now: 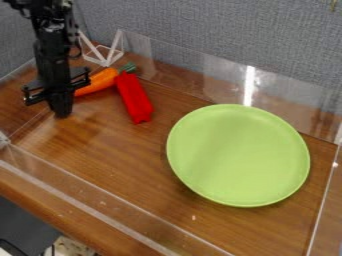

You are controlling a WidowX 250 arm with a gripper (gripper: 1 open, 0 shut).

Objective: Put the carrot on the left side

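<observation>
A gray wall (214,30) with a bumpy, speckled look stands at the back. The tabletop (114,165) is brown wood with thin lines in it. See-through edges (287,115) go along its back and its front left side. A bright white shine (249,86) sits on the back edge. Down in the bottom left corner it is dark.

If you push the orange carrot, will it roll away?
It might roll a little: the carrot looks rounded and gets thinner along its length, so it could curve instead of going straight. The red block lies close by its green top, so that might stop it on that side.
</observation>
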